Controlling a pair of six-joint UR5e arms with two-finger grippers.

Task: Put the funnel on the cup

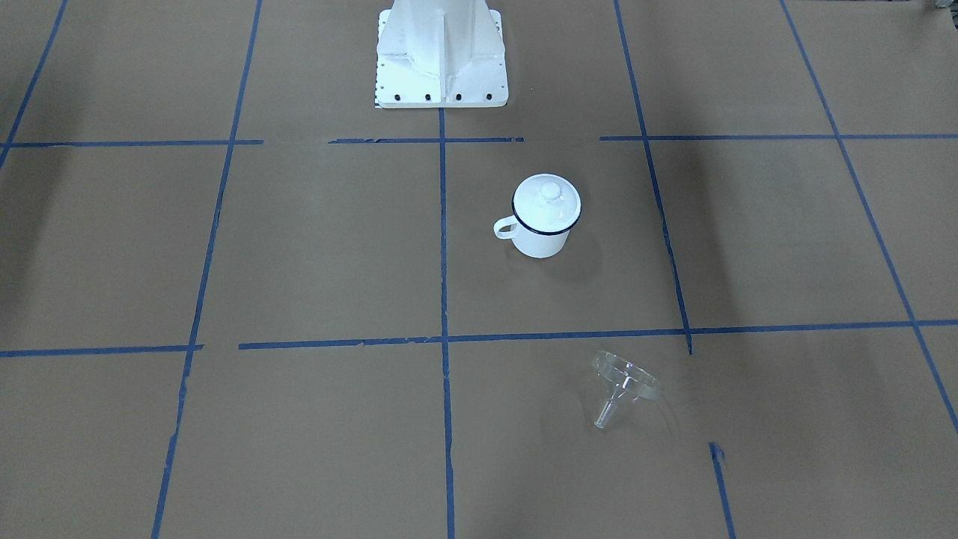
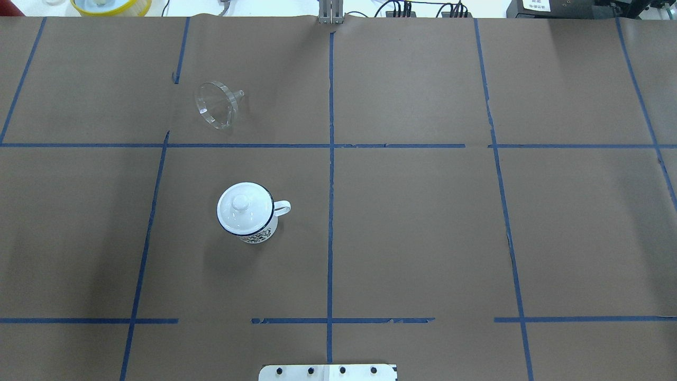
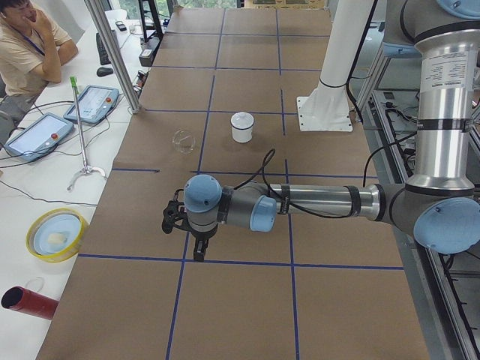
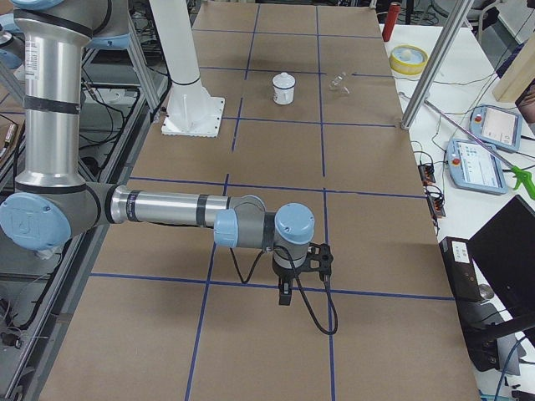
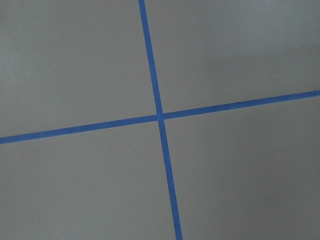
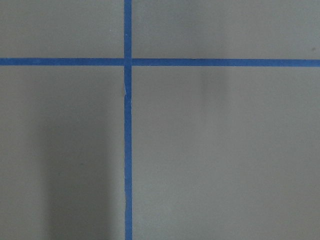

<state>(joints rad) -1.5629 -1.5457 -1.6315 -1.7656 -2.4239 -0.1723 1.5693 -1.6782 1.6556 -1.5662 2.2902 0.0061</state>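
Clear funnel [image 2: 217, 105] lies on its side, well apart from the lidded enamel mug [image 1: 540, 241]; likely light, stiff, slick, so pinch its rim. Left gripper [image 3: 198, 251] and right gripper [image 4: 285, 294]: jaw width can't be told

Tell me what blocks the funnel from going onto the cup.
A white knobbed lid sits on the cup, covering its mouth. The funnel lies on its side apart from the cup; nothing else stands between them.
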